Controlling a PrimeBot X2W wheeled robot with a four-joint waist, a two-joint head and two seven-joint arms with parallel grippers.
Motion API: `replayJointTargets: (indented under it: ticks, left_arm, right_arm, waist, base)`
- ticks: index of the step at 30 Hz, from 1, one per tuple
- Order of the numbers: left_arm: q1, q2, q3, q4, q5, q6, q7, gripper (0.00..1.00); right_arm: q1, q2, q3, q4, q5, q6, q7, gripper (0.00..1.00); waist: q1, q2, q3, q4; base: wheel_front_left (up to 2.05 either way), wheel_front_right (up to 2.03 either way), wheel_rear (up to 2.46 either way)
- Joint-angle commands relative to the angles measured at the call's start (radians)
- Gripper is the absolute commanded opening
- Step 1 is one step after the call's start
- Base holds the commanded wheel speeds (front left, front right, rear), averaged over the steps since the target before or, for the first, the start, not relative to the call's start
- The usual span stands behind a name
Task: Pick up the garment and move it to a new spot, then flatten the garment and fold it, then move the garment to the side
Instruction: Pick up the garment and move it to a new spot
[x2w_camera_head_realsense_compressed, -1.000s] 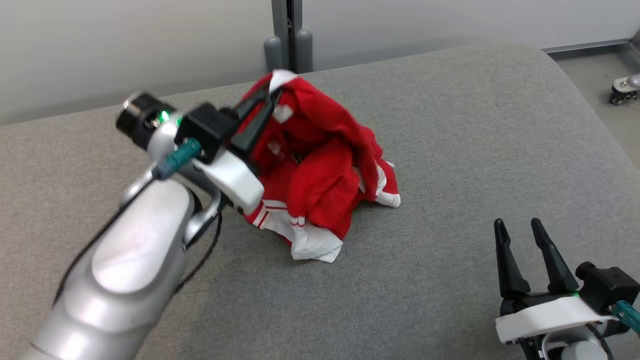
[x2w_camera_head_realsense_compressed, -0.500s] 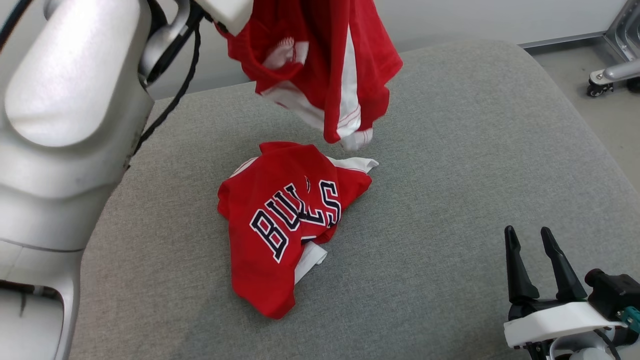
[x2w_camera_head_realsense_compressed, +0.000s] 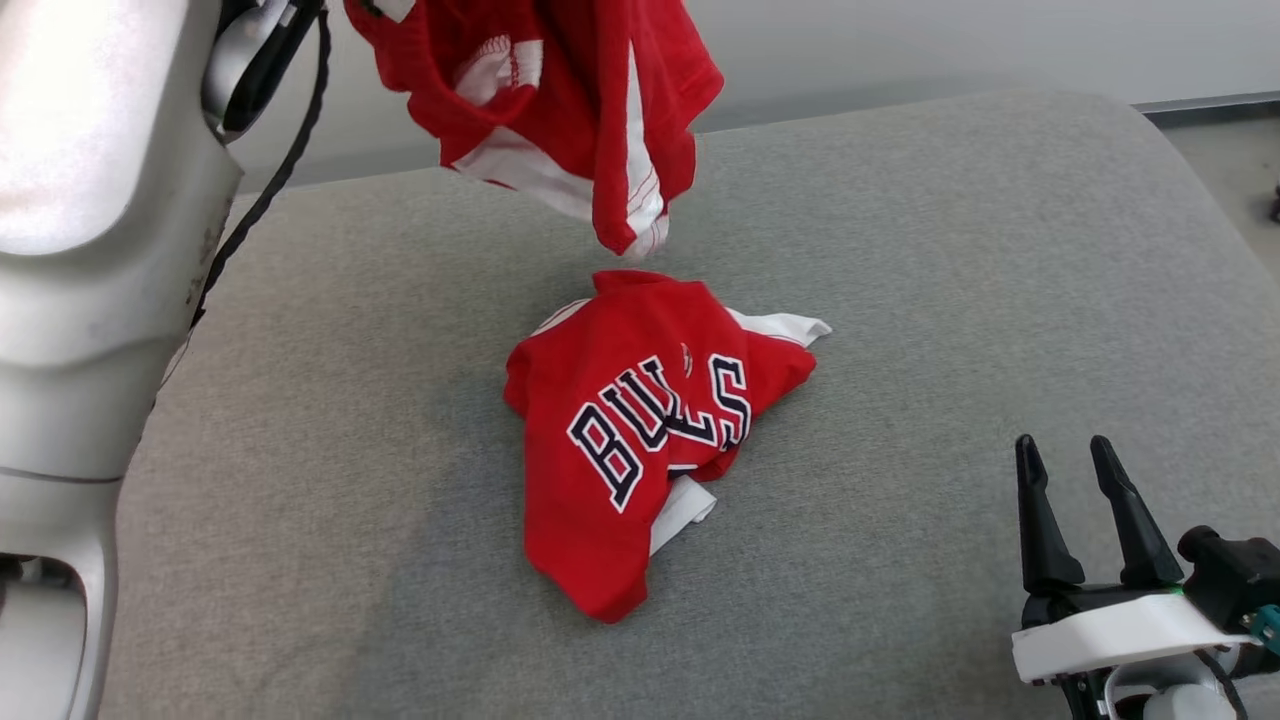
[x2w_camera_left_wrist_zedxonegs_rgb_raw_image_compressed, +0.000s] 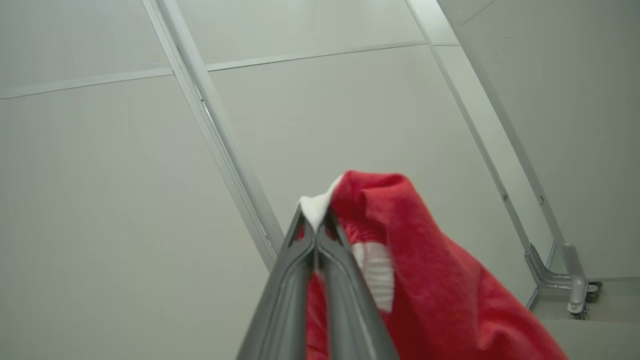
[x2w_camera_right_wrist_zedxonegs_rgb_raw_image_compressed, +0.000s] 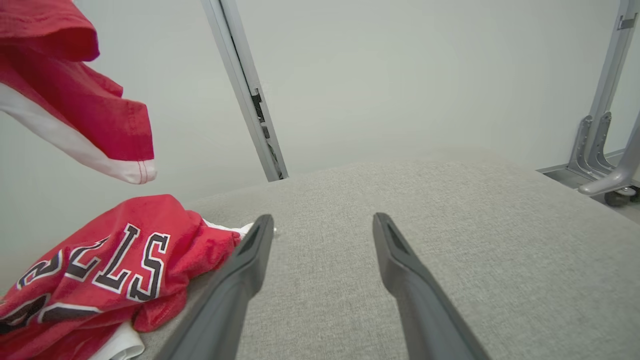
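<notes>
We saw a grey fabric worktop (x2w_camera_head_realsense_compressed: 950, 250) before pale panelled walls (x2w_camera_right_wrist_zedxonegs_rgb_raw_image_compressed: 400, 75). The jersey (x2w_camera_head_realsense_compressed: 620, 500) lying there read "BULLS". Left tool (x2w_camera_left_wrist_zedxonegs_rgb_raw_image_compressed: 316, 222) pinched the red garment (x2w_camera_head_realsense_compressed: 570, 90); right tool (x2w_camera_head_realsense_compressed: 1063, 450) gaped, empty.

Red garment (x2w_camera_head_realsense_compressed: 590, 110) hangs above jersey (x2w_camera_head_realsense_compressed: 620, 470); right pincer (x2w_camera_head_realsense_compressed: 1063, 445) agape.

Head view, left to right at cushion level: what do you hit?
left forearm → Bulls jersey → right gripper, open. The red garment hanging above overlaps the jersey's span, so it is left out of the order.
</notes>
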Motion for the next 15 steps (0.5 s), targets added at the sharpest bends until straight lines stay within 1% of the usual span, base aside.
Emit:
replayJointTargets:
  ticks: [1, 6, 8, 9, 10, 15]
  left_arm:
    - [0.016, 0.010, 0.009, 0.004, -0.008, 0.008, -0.007, 0.00]
    - [0.064, 0.048, 0.028, 0.000, -0.018, 0.025, -0.022, 0.00]
    - [0.083, 0.067, 0.039, -0.006, -0.025, 0.035, -0.028, 0.00]
    - [0.108, 0.084, 0.051, -0.012, -0.031, 0.043, -0.034, 0.00]
    - [0.121, 0.089, 0.055, -0.017, -0.036, 0.048, -0.037, 0.00]
    - [0.181, 0.124, 0.082, -0.037, -0.055, 0.071, -0.049, 0.00]
  right_arm:
    - [-0.012, -0.004, -0.004, -0.010, -0.006, 0.002, -0.005, 1.00]
    - [-0.017, -0.006, -0.010, -0.047, -0.041, 0.002, -0.005, 1.00]
    - [-0.019, -0.015, -0.015, -0.060, -0.049, 0.002, -0.005, 1.00]
    - [-0.018, -0.022, -0.013, -0.070, -0.055, 0.002, -0.005, 1.00]
    - [-0.015, -0.028, -0.018, -0.077, -0.058, 0.002, -0.005, 1.00]
    - [-0.007, -0.063, -0.010, -0.101, -0.070, 0.002, -0.005, 1.00]
  waist:
    - [0.0000, 0.0000, 0.011, 0.036]
    - [0.0000, 0.0000, 0.029, 0.132]
    - [0.0000, 0.0000, 0.037, 0.177]
    - [0.0000, 0.0000, 0.045, 0.221]
    - [0.0000, 0.0000, 0.049, 0.246]
    - [0.0000, 0.0000, 0.067, 0.354]
  base:
    - [0.00, 0.00, 0.00]
    - [0.00, 0.00, 0.00]
    - [0.00, 0.00, 0.00]
    - [0.00, 0.00, 0.00]
    - [0.00, 0.00, 0.00]
    - [0.00, 0.00, 0.00]
